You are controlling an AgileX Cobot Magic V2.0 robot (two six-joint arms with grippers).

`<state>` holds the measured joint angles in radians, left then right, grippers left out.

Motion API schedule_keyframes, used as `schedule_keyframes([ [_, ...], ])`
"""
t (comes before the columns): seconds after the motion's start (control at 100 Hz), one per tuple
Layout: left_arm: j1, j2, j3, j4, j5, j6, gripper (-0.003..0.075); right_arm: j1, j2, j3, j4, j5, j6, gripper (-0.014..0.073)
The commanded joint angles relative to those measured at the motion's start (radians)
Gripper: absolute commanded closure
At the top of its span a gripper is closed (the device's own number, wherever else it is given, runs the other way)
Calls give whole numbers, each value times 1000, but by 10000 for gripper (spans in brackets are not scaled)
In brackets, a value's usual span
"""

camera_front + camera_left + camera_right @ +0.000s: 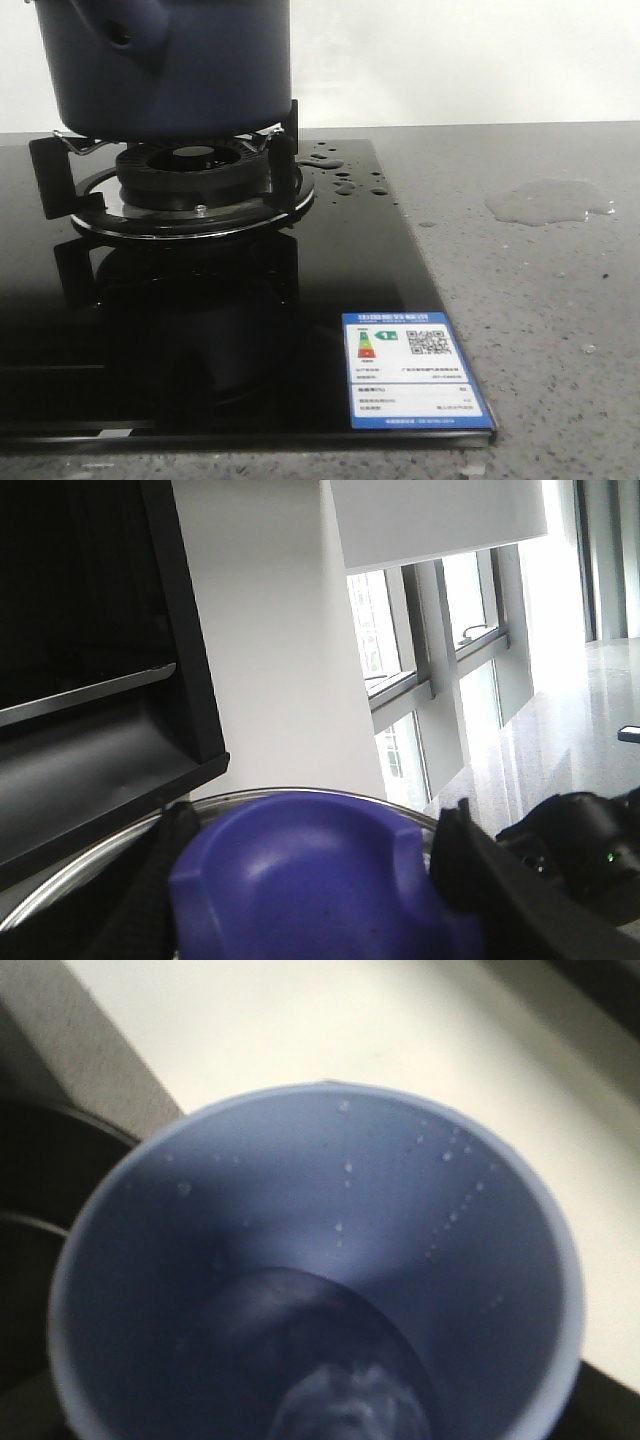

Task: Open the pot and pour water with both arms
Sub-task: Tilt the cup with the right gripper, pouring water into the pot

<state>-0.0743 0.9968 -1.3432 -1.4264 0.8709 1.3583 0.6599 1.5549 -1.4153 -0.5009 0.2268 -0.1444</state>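
Observation:
The dark navy pot [170, 70] stands on the gas burner [190, 180] at the far left, its top cut off by the frame edge. No gripper shows in the front view. In the left wrist view my left gripper [310, 880] is shut on the blue lid knob [300, 870], one black finger on each side, with the glass lid's metal rim [300, 793] behind it. A pale blue cup [330, 1210] fills the right wrist view, with drops on its inner wall and a little water [340, 1400] at its bottom. It hides my right fingers. Water drops [345, 180] lie on the hob.
The black glass hob [200, 330] carries a blue-edged energy label [412, 370] near its front right corner. A shiny puddle [545, 200] lies on the grey speckled counter [540, 320] to the right. A dark shelf [90, 680] and windows show behind the lid.

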Motion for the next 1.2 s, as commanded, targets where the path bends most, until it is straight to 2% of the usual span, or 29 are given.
schedule_keyframes([
  [0.0,-4,-19,-35,-74,-46,-14,479,25,-3,-57,-130,-67,-3,328],
  [0.08,-4,-26,-35,-70,-45,-14,479,43,24,-57,-270,-75,-3,328],
  [0.3,-4,-27,-35,-59,-41,-14,479,54,86,-57,-521,-76,-3,328],
  [0.63,-4,-27,-32,-44,-19,-14,479,54,113,-57,-1077,-110,-3,328],
  [0.82,-4,-27,-32,-37,-19,-14,479,54,113,-57,-1317,-110,-3,328],
  [1.19,-4,-27,-32,-10,-19,-14,479,54,113,-143,-1342,-97,-3,328],
])
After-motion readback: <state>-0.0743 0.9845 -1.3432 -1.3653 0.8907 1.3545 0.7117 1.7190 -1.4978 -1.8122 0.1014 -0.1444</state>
